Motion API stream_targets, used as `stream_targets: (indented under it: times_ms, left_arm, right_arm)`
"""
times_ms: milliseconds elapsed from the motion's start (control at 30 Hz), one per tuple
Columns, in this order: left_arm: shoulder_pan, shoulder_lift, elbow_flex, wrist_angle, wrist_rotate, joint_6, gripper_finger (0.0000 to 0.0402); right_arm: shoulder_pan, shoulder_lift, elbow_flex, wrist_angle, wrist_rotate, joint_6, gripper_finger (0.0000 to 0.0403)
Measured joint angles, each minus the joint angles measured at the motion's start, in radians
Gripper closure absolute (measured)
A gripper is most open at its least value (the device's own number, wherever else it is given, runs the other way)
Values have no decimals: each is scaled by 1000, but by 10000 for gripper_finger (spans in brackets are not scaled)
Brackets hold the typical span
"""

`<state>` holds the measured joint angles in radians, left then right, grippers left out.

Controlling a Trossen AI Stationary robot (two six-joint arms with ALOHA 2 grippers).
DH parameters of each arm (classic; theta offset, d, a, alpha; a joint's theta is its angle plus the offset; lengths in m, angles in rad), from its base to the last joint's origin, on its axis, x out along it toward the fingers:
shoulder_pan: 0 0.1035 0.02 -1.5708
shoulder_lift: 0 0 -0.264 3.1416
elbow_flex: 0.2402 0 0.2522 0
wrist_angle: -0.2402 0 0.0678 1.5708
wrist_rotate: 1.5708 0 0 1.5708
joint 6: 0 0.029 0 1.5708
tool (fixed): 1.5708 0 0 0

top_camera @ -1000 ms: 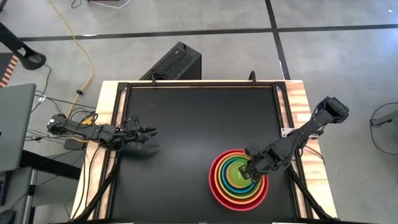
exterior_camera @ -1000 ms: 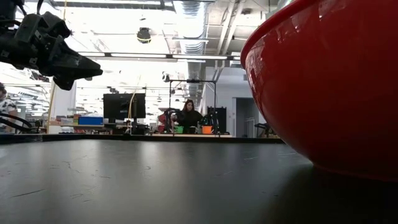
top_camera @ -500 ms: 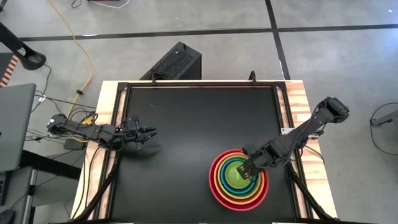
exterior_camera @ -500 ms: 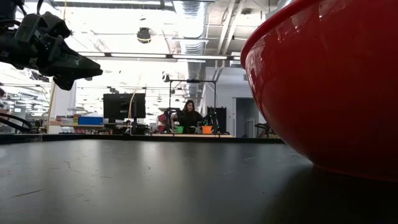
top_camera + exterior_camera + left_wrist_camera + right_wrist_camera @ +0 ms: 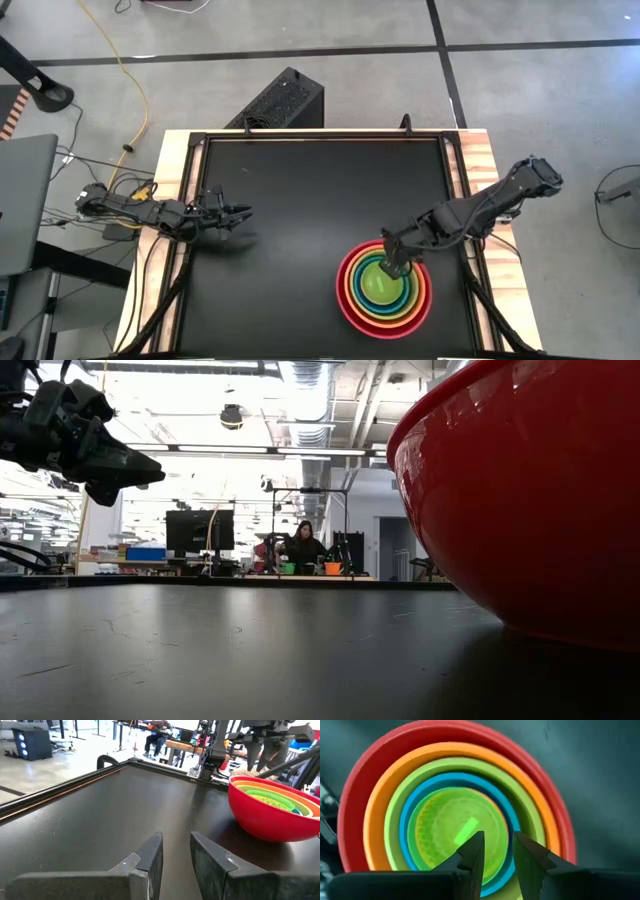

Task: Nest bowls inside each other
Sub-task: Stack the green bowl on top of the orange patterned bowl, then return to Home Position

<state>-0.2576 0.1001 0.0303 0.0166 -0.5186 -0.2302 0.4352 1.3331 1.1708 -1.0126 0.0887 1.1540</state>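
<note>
A stack of nested bowls [image 5: 385,292] stands on the black table near its right front corner. A red bowl [image 5: 530,490] is outermost. Inside it come orange, lime green and blue bowls, and innermost a yellow-green bowl [image 5: 452,827]. My right gripper [image 5: 392,265] hovers above the stack, pointing steeply down. It is open [image 5: 496,855] with nothing between its fingers. My left gripper [image 5: 238,214] waits level above the table's left side, its fingers [image 5: 155,855] a narrow gap apart and holding nothing.
Raised black rails [image 5: 478,160] border the black table top. A black box [image 5: 280,100] and cables lie on the floor beyond the far edge, and a laptop [image 5: 25,200] stands off the left side. A person [image 5: 303,548] sits far back in the room.
My right gripper has lifted up out of the nested bowls and drifted toward the table's far edge, its wrist rolling as it went. The stack has stayed where it was, and its innermost bowl now shows uncovered.
</note>
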Motion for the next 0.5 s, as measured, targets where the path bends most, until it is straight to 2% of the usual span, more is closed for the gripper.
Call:
stream_targets:
  times_ms: [100,267,500]
  left_arm:
    - [0,0,0,0,0,-3,315]
    - [0,0,0,0,-12,-52,315]
    - [0,0,0,2,-13,-98,315]
  right_arm:
    - [-30,0,6,53,0,-201,285]
    - [-24,-1,2,220,36,-630,285]
    - [-86,-114,-107,453,36,-1007,314]
